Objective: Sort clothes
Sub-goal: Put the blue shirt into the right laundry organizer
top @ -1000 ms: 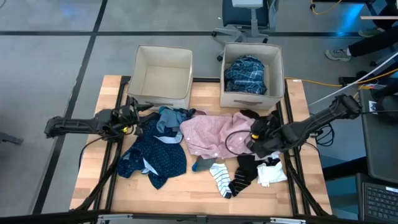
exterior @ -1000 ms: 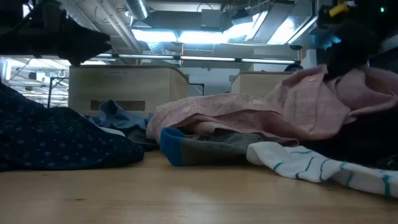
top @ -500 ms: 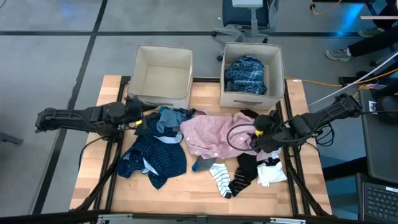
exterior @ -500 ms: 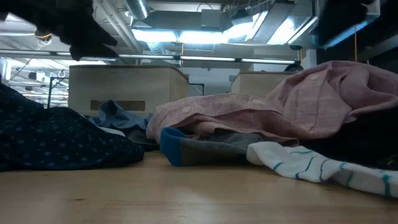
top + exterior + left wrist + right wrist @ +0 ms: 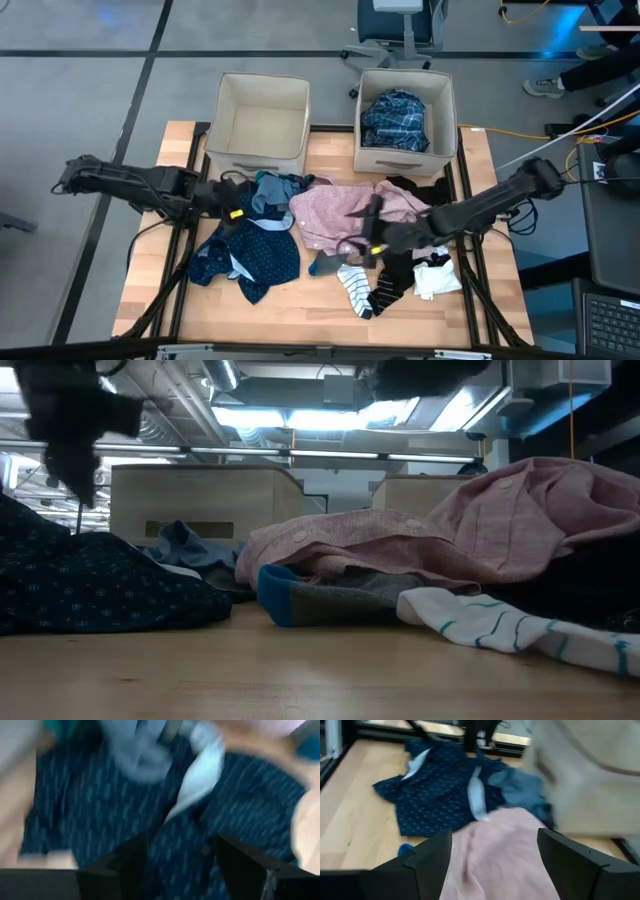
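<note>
Both arms are dark, slim and jointed, built of black tubular links with rounded housings. The left gripper (image 5: 232,210) and the right gripper (image 5: 372,240) each carry a small yellow marking. Their fingers (image 5: 432,857) are matte black, broad and angular.

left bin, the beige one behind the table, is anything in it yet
Empty. From above, the left bin shows only its bare pale floor, while the right bin beside it holds the blue plaid shirt.

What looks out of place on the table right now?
Nothing is damaged or spilled. The clothes just lie in a jumbled heap: pink shirt over other pieces, navy dotted top crumpled. Only the plaid shirt is in a bin.
</note>
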